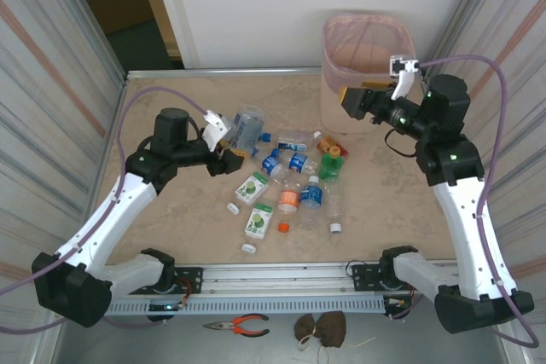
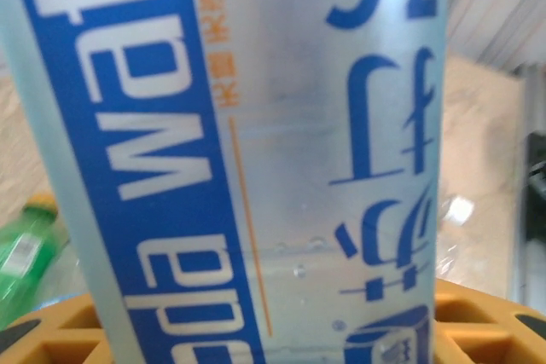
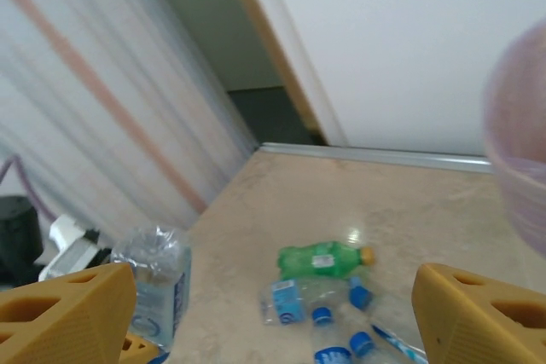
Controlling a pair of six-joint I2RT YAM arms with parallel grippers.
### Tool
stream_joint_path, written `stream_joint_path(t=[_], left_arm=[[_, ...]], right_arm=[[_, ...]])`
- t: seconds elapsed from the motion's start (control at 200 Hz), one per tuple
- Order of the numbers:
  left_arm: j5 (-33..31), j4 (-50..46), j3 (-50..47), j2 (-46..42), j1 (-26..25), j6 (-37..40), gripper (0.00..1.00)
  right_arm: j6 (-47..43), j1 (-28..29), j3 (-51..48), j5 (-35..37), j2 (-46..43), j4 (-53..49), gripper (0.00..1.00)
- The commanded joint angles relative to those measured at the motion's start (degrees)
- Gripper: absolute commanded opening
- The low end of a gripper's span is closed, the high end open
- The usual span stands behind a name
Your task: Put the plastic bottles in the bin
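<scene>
My left gripper (image 1: 232, 153) is shut on a clear plastic bottle (image 1: 247, 129) with a blue label, held at the left of the pile. In the left wrist view that bottle (image 2: 256, 142) stands between my yellow fingers (image 2: 486, 323). More plastic bottles (image 1: 299, 181) lie heaped at the table's middle, among them a green one (image 3: 324, 259). The bin (image 1: 368, 49), beige with a pink liner, stands at the back right. My right gripper (image 1: 346, 101) hovers open in front of the bin, jaws wide and empty (image 3: 273, 317).
Loose caps (image 1: 232, 208) lie scattered at the near side of the pile. Pliers (image 1: 239, 324) and a brown object (image 1: 322, 327) lie below the table's front rail. Striped curtains close both sides. The bin's pink rim (image 3: 520, 151) shows at the right of the right wrist view.
</scene>
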Motion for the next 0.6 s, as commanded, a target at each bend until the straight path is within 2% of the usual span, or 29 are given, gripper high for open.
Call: stream_joint_path(t=[0.0, 0.135, 0.416, 0.596], left_arm=[[10.53, 9.40, -0.98, -1.10, -0.83, -8.33, 0.54], [11.94, 17.66, -1.81, -1.19, -2.95, -14.24, 0.54], [16.32, 35.14, -2.88, -0.76, -9.08, -20.49, 0.54], [17.26, 36.31, 0.80, 0.82, -12.25, -19.92, 0.54]], right_arm=[[-0.68, 3.91, -2.85, -3.70, -1.29, 8.37, 0.83], [-3.65, 8.97, -4.09, -3.47, -1.35, 9.28, 0.86], [-5.34, 18.11, -4.55, -7.74, -0.12, 15.59, 0.89], [-4.03, 23.20, -2.31, -10.53, 2.27, 19.09, 0.91]])
